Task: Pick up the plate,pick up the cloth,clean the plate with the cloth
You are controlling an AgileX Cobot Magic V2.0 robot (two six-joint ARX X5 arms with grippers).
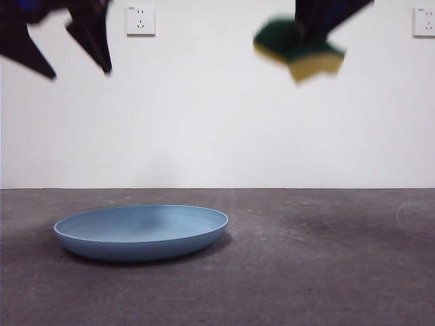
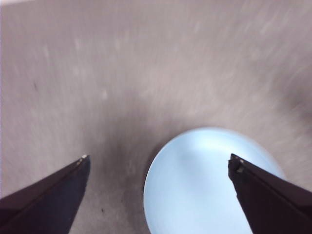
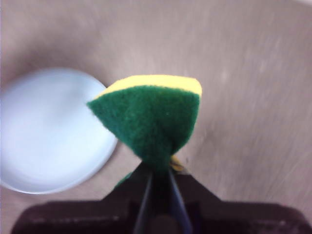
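Plate [image 1: 141, 231] lies flat on the table below my wide-open left gripper [image 2: 158, 163], my right gripper [image 3: 157, 168] pinches the cloth [image 3: 151, 119] aloft, so next I'd lower left onto its rim.

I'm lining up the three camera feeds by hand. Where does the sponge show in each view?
Front view: the sponge hangs at the top right, pinched in the right gripper.
Left wrist view: not in it.
Right wrist view: the sponge fills the centre, squeezed between the jaws.
Shared landmark: the light-blue plate on the grey table.
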